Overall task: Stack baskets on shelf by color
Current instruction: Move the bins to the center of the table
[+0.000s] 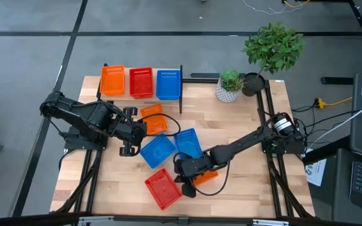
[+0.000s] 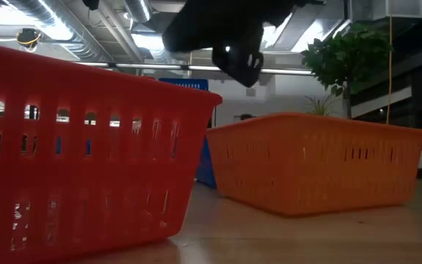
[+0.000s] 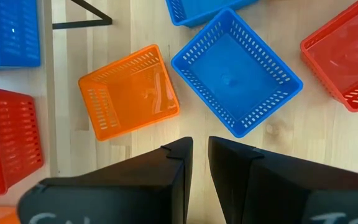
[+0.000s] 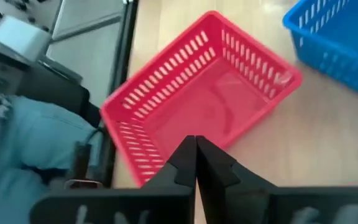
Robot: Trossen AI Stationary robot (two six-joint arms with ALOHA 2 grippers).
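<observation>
Light-wood shelf [image 1: 142, 98] with thin black uprights sits at the far edge of the wooden tabletop [image 1: 244, 182]; on it, side by side, an orange perforated plastic basket [image 1: 112, 81], a red one [image 1: 141, 82] and a blue one [image 1: 168, 84], left to right in the high view.

Loose baskets on the tabletop: an orange mesh basket [image 1: 154, 118] just in front of the shelf; two blue mesh baskets near mid-table, one tilted [image 1: 157, 150], the other [image 1: 187, 142] touching it on its right; a red mesh basket [image 1: 163, 188] toward the near edge, lying askew; another orange basket [image 1: 206, 177] partly hidden under the right arm.

Left gripper [image 1: 131, 130] hovers over bare wood between the loose orange basket and the tilted blue one; in its wrist view its dark fingers [image 3: 180, 163] stand a narrow gap apart, holding nothing.

Right gripper [image 1: 184, 181] hangs just beside the loose red basket's rim; in its wrist view the fingers [image 4: 187, 158] are pressed together with nothing between them, the red basket below and ahead.

Two potted green plants, a small one in a white patterned pot [image 1: 229, 86] and a taller one [image 1: 273, 48], stand at the far right corner.
</observation>
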